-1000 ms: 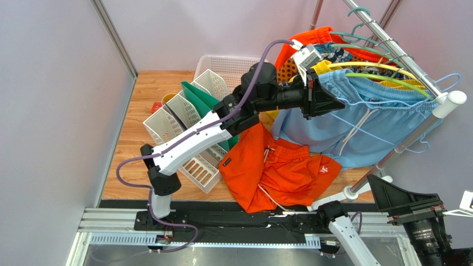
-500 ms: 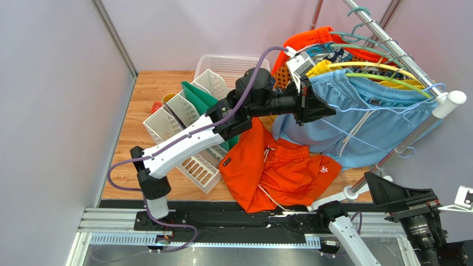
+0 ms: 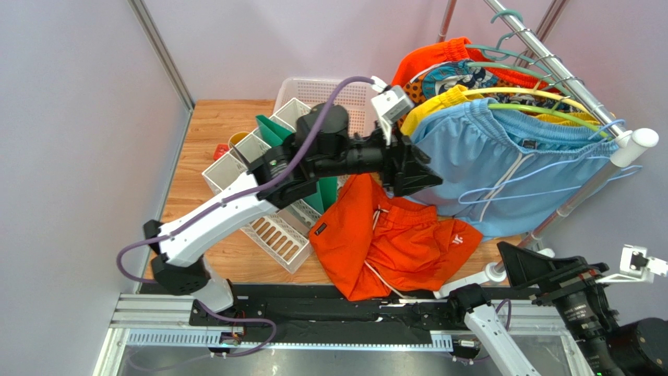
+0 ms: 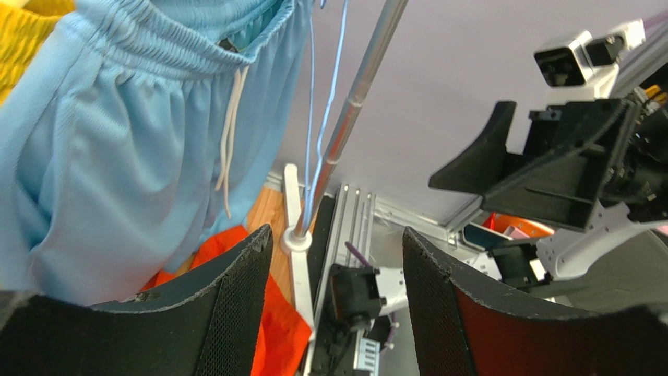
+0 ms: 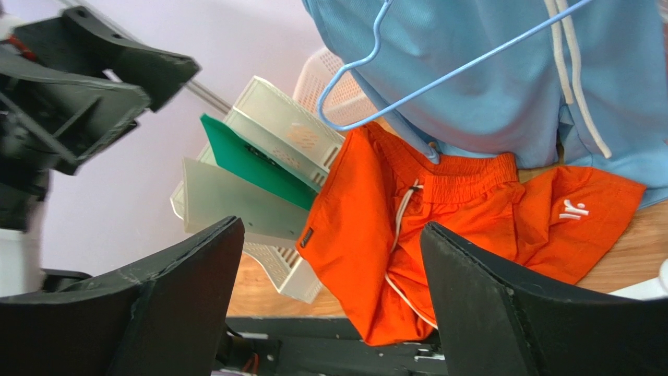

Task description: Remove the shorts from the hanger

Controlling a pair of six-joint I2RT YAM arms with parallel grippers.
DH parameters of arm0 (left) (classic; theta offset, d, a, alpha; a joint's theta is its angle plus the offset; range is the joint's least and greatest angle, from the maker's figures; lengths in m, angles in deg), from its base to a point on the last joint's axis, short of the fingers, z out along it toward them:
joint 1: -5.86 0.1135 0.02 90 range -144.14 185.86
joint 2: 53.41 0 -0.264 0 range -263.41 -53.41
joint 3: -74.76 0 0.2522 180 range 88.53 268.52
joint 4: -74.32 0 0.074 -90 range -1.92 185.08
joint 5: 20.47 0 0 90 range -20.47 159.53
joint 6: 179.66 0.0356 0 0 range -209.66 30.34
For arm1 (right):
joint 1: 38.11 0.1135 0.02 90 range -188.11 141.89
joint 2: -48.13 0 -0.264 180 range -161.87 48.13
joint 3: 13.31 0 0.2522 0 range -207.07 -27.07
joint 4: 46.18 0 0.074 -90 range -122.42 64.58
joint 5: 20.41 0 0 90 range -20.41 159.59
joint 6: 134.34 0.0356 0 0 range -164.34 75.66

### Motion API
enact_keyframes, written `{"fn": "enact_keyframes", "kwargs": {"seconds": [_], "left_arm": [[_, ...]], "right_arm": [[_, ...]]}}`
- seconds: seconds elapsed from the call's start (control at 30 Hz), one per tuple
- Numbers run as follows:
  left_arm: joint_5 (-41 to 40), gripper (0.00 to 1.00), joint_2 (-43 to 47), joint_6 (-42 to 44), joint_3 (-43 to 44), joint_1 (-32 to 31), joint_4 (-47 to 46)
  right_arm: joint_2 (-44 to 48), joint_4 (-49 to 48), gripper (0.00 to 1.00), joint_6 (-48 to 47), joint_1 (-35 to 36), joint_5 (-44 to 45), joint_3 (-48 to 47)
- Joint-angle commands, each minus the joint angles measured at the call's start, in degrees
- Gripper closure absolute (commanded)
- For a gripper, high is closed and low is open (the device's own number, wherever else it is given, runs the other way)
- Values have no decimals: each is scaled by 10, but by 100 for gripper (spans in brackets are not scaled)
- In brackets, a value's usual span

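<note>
The light blue shorts (image 3: 510,168) hang from the rack, with a thin blue wire hanger (image 3: 549,190) slanting across their front. The orange shorts (image 3: 392,235) lie crumpled on the wooden table below. My left gripper (image 3: 427,176) hovers just left of the blue pair's waistband and is open. In the left wrist view its fingers (image 4: 337,233) hold nothing, with the light blue shorts (image 4: 117,157) up to the left. My right gripper (image 3: 521,262) sits raised near the rack, open and empty (image 5: 331,227), facing the orange shorts (image 5: 439,227) and the blue hanger (image 5: 392,86).
White file trays (image 3: 266,180) with a green folder (image 3: 292,141) and a white basket (image 3: 329,90) stand left of the shorts. A yellow pair (image 3: 439,102) and a patterned pair (image 3: 455,74) hang on the metal rail (image 3: 549,55). The rack's slanted pole (image 3: 564,207) ends near my right arm.
My left gripper has opened, let go of the blue hanger and pulled back to the left. The blue hanger has dropped lower across the shorts. The right gripper has edged left.
</note>
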Motion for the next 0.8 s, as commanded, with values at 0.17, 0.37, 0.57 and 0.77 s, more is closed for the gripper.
{"fn": "enact_keyframes", "kwargs": {"seconds": [0.17, 0.37, 0.57, 0.77], "left_arm": [[-69, 33, 183, 9, -160, -2, 69], [-115, 34, 281, -38, -274, -2, 90], [-140, 34, 353, -67, -343, -2, 104], [-163, 34, 380, -76, -356, -2, 135]], "right_arm": [[-59, -37, 9, -121, 4, -146, 45], [-100, -111, 10, -155, -2, -282, 108], [-128, -174, 10, -133, -9, -369, 177], [-144, -204, 8, -114, 2, -373, 222]]}}
